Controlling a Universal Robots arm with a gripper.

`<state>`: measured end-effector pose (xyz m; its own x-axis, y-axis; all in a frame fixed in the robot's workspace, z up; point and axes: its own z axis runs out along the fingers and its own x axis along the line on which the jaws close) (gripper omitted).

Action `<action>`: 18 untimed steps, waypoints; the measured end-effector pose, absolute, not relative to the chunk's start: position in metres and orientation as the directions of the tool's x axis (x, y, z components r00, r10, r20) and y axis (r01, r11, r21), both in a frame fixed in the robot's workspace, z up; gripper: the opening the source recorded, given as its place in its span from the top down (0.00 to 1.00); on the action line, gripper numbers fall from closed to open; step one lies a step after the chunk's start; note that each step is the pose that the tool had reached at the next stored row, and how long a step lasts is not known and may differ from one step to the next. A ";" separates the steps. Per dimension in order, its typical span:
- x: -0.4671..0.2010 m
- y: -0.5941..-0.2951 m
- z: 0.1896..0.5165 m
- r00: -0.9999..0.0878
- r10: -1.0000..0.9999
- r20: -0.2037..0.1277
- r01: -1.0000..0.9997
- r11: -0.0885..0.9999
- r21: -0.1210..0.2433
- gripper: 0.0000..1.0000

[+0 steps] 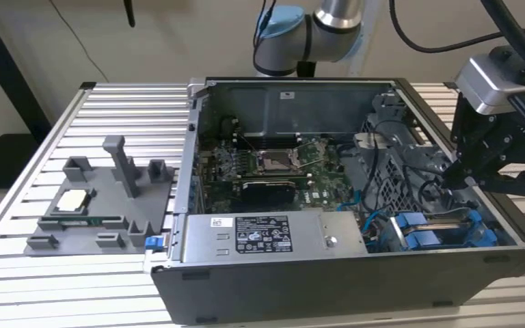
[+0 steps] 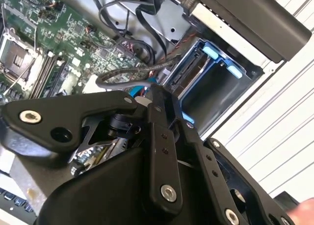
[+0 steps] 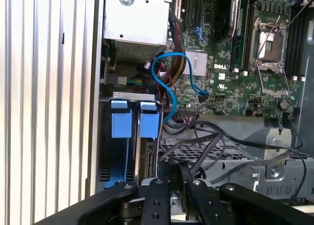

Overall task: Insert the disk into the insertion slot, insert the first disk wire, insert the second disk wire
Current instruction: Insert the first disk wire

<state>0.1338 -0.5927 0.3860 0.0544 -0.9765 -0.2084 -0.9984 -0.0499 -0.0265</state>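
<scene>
Blue plastic marks the place to watch. The disk (image 3: 148, 121) sits in its blue carrier inside the insertion slot (image 3: 128, 94), which in the exterior view lies at about four o'clock from the middle of the computer case (image 1: 317, 287). The carrier handle lies close under the bay's metal lip, so I judge the disk seated and the wiring to be the work in hand.

The gripper (image 1: 454, 181) hangs at about three o'clock, just above the bay. It is in among the dark cables (image 3: 211, 137), which I take for the disk wires and which loop over the perforated cage. It is not released, but I cannot tell whether it is clenched on nothing or gripping one of them.

To do this step well, I judge the plug should be squared to the socket on the drive before any push. It should then be driven straight along the drive's length, because a tilted plug is likely to bind. The slack is best led clear of the blue data cable (image 3: 162, 83) and away from the power-supply box (image 1: 262, 236) at seven o'clock, so that nothing tugs back. The cables look stiff and may spring the plug off line or catch the gripper, so a slow, short push seems wise.
</scene>
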 end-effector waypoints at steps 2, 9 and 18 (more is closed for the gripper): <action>0.134 -0.594 0.386 0.054 -0.977 -0.208 -0.998 -0.050 -0.027 0.81; 0.134 -0.597 0.386 0.054 -0.977 -0.208 -0.998 -0.050 -0.026 0.81; 0.137 -0.597 0.384 0.054 -0.980 -0.193 -0.998 -0.050 -0.026 0.81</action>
